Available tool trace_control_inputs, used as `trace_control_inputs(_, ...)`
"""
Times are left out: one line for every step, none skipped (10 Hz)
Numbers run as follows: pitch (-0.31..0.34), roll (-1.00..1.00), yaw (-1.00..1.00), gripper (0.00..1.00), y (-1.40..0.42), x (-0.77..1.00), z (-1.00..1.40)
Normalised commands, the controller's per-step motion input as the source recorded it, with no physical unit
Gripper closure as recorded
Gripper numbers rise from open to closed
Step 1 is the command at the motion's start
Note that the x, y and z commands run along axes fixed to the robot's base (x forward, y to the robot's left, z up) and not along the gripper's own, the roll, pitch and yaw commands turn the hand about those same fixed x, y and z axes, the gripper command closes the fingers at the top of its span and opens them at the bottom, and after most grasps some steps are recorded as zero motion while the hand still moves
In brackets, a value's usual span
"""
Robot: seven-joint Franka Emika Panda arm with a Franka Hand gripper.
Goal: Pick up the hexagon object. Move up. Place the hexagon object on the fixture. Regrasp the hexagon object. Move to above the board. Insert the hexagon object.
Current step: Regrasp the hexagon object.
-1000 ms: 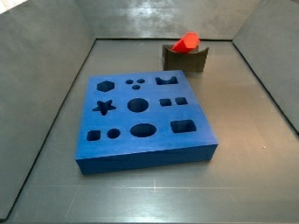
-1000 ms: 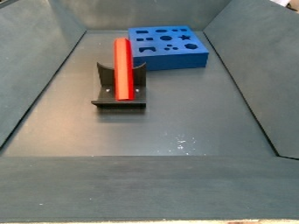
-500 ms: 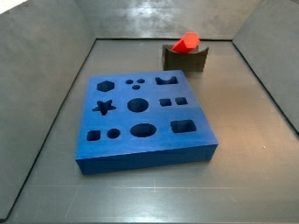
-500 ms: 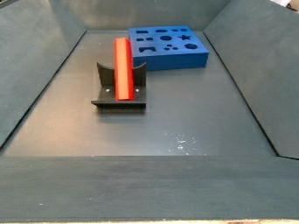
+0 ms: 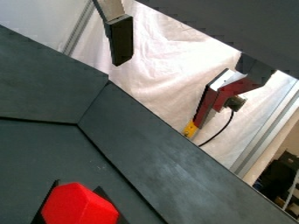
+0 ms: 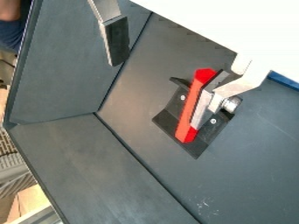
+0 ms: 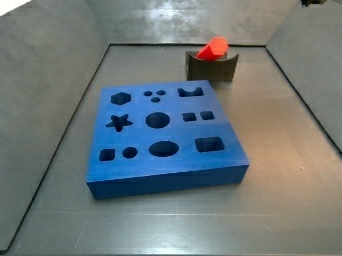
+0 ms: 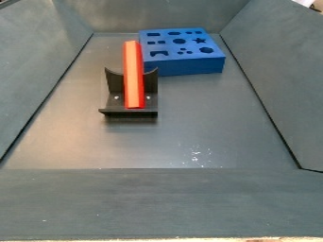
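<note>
Walls of dark grey sheet rise on every side of the bin floor [image 8: 190, 132], and wide bare stretches of that floor lie open in front of the fixture [image 8: 127, 97] and along both flanks of the board [image 7: 167, 135]. There is one hexagon object [image 8: 131, 76], one fixture and one board. The red peg leans in the fixture, its lower end down at the base plate and its upper end tilted up above the bracket; in a side view only its top [image 7: 213, 47] shows over the notched block [image 7: 214, 66]. The board lies flat, well apart from the fixture, with thirteen cutouts, as far as the small ones can be counted. The gripper [image 6: 173, 66] hangs high above the floor and clear of everything; a silver finger with a dark pad [image 6: 114, 36] sits well apart from the other finger [image 6: 237, 83], so the jaws stand spread wide with nothing clasped. The peg [image 6: 193, 104] lies far beneath, untouched.
</note>
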Motion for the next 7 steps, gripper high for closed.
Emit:
trace_control_inputs(0.126,0.19,0.17,0.00,0.05,0.03,-1.00)
trace_control_inputs(0.115,0.19,0.16,0.00,0.05,0.04,-1.00)
trace_control_inputs(0.060,0.16,0.17,0.00,0.04,0.05,-1.00)
trace_control_inputs(0.038,0.14,0.17,0.00,0.03,0.06,-1.00)
trace_control_inputs(-0.006,0.11,0.16,0.00,0.03,0.08,-1.00)
trace_control_inputs(-0.033,0.09,0.15,0.00,0.03,0.09,-1.00)
trace_control_inputs(-0.070,0.08,0.12,0.00,0.02,0.10,-1.00)
